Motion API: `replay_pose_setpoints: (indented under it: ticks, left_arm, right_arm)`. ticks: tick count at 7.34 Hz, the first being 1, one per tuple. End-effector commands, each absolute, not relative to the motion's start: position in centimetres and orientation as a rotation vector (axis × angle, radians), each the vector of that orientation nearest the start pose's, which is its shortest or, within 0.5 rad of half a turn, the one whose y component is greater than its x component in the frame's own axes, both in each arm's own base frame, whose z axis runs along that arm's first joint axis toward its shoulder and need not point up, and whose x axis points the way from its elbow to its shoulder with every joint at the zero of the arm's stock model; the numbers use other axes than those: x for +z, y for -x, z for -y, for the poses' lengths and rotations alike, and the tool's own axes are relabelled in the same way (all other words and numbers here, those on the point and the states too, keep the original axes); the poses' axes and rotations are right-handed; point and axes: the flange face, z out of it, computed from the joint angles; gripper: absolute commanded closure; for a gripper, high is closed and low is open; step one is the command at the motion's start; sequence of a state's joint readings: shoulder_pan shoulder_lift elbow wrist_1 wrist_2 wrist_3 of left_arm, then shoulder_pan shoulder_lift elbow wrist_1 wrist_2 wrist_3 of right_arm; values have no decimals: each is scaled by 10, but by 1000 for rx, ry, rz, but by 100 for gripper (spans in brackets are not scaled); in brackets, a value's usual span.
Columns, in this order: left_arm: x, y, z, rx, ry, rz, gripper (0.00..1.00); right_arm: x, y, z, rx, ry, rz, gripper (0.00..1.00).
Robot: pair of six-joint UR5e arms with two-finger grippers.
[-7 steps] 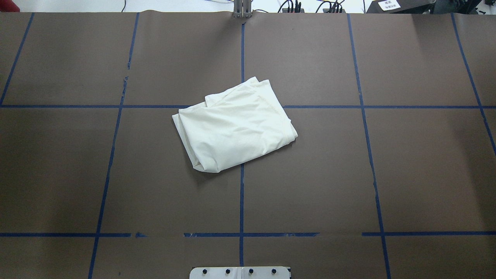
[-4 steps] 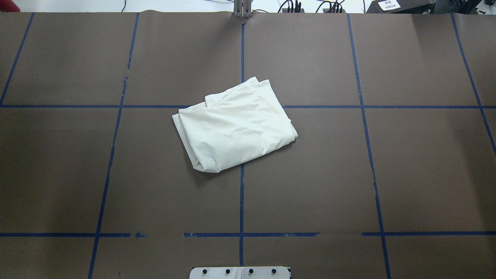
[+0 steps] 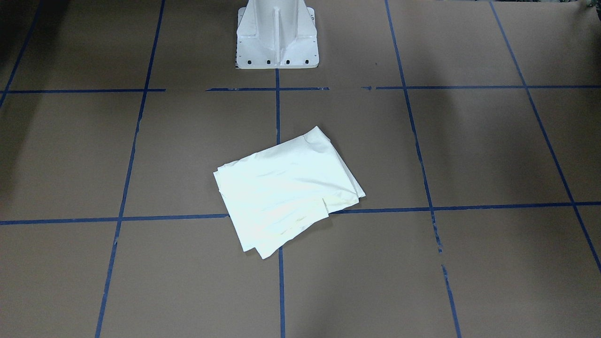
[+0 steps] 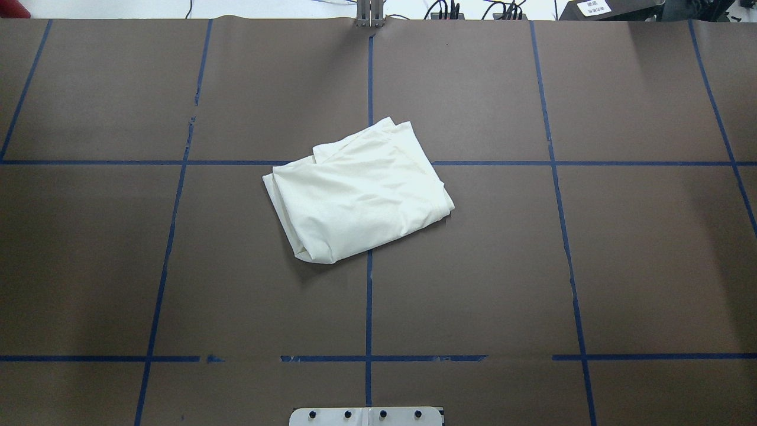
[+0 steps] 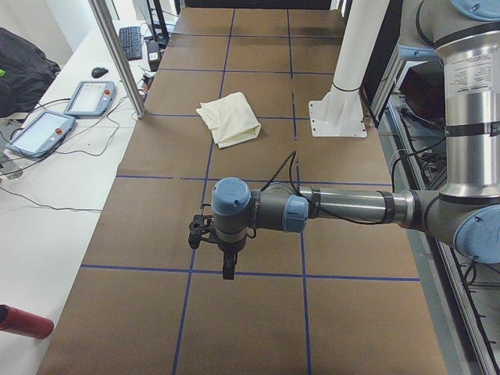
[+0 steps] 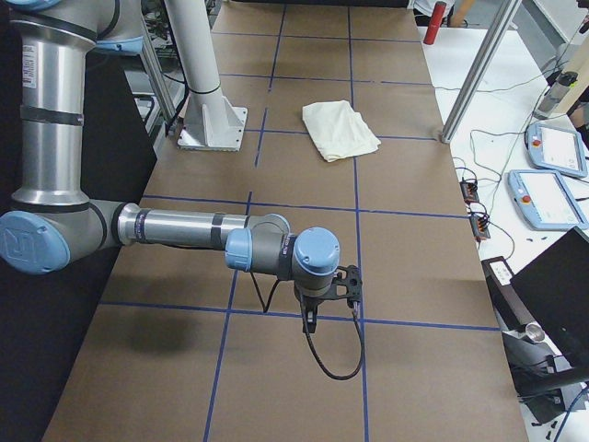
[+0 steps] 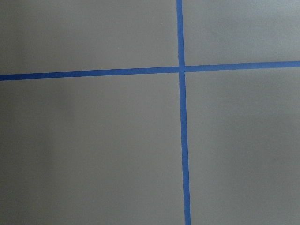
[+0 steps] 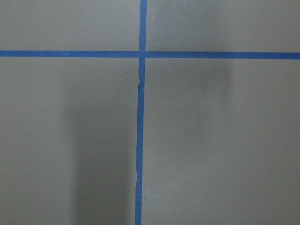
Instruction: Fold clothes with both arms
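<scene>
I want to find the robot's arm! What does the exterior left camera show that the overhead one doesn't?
Only the exterior left view shows the left arm, stretched out low above the table, and a keyboard on the white bench. Only the overhead view shows a white label on a dark box beyond the far right corner. Both show the folded cream T-shirt lying untouched on the table with blue tape lines.

Brown table [image 4: 650, 266], blue tape grid [image 4: 368, 307]; folded cream T-shirt [image 4: 358, 195] lies near centre.
</scene>
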State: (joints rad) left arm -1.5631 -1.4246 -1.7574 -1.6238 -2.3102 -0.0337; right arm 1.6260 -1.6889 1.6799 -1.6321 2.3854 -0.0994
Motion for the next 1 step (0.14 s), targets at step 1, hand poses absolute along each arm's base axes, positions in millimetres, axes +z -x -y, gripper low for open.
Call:
replay_pose_setpoints:
  ticks: [1]
  left_arm:
    - [631, 63, 437, 9, -72, -740, 0]
  right_arm:
    - [663, -85, 433, -14, 2, 817, 0]
